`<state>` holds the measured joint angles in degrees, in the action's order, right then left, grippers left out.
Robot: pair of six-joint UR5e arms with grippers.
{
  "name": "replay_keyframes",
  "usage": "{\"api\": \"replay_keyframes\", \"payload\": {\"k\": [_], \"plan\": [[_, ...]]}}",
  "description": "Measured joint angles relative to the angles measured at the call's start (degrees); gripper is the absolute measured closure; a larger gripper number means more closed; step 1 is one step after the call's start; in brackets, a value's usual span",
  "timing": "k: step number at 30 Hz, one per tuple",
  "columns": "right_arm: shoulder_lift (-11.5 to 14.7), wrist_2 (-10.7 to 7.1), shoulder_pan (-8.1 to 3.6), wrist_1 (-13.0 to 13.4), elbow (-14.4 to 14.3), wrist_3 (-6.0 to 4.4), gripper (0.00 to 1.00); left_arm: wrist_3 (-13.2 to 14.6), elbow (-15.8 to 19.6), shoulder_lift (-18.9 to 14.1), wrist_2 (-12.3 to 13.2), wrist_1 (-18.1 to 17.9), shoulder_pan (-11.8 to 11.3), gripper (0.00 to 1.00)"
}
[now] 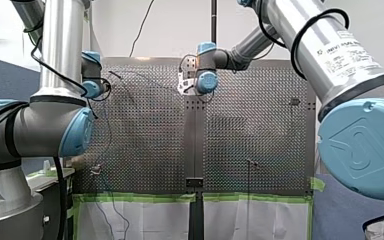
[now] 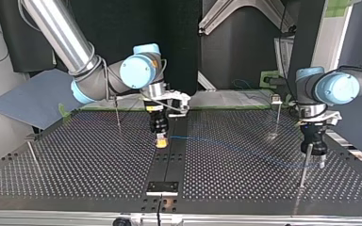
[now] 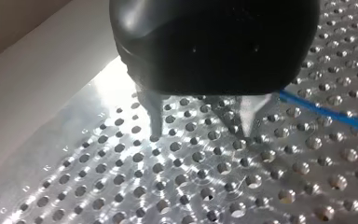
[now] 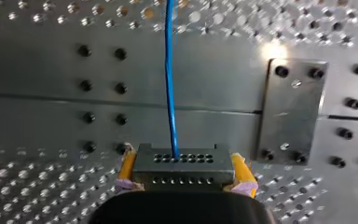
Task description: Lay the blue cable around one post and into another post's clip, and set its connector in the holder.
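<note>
Closest to the right wrist camera is the dark connector (image 4: 182,165), pinched on both sides between the yellow pads (image 4: 127,164) of my right gripper (image 4: 184,170). From the connector's upper face the blue cable (image 4: 169,84) runs straight ahead over the smooth middle strip of the table (image 4: 37,116). A bolted metal plate (image 4: 292,107) lies just beside the connector.

Seen in the top view, my right gripper (image 2: 160,140) stands upright over the table's (image 2: 75,165) middle strip, its pads low near the surface. The cable (image 2: 226,140) leaves it toward the view's right in a shallow curve, lying on the holes and heading toward my left gripper (image 2: 315,160).

That gripper is black. In the left wrist view its two metal fingers (image 3: 154,116) are spread wide, tips close over the table, gripping nothing. The cable (image 3: 326,111) passes just beside one finger.

A thin near post (image 2: 303,169) stands just in front of my left gripper in the top view, and a far post (image 2: 277,115) stands further back.
</note>
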<state>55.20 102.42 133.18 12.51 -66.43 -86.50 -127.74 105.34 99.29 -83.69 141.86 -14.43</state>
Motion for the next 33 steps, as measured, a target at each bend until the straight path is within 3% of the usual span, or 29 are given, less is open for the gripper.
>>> {"api": "replay_keyframes", "payload": {"k": [16,26,33], "plan": [[-0.1,0.07,-1.74,3.2,-5.2,-0.86,1.00,-1.7,0.1,0.0,-0.8,0.4,0.0,0.00],[-0.1,0.76,-4.11,7.2,-9.3,-3.70,1.00,-4.6,0.2,1.2,-1.4,-0.9,0.1,0.00],[-0.1,2.47,-5.68,10.9,-13.0,-4.42,1.00,-5.2,0.2,2.9,-0.3,-1.3,0.5,0.00]]}}
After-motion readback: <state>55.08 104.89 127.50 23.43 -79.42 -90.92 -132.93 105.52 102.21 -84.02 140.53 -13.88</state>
